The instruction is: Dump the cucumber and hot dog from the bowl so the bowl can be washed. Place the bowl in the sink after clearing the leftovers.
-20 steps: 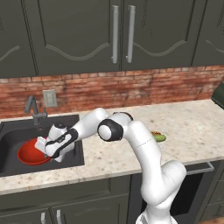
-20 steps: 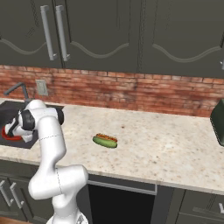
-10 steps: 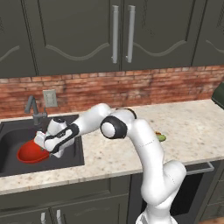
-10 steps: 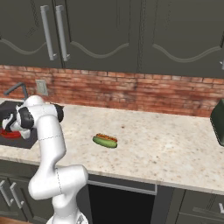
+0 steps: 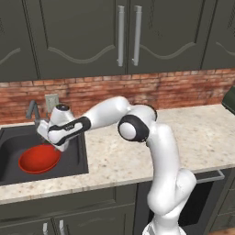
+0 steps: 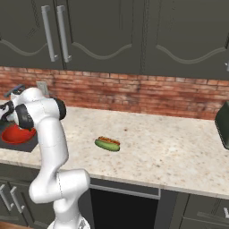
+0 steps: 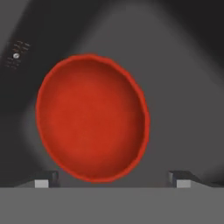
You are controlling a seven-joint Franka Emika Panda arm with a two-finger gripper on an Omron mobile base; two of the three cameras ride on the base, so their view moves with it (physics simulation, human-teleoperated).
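Jaws apart above bowl (image 7: 92, 118)

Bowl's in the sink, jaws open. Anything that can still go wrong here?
1. The gripper hangs just above the glossy red round bowl in the dark grey sink basin; a careless retreat could clip its rim.
2. The dark-green cucumber and tan-bun hot dog lie on the speckled counter, uncontained.

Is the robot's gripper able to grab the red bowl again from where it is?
Probably yes. The gripper hangs open just above the bowl in the sink, with nothing between them.
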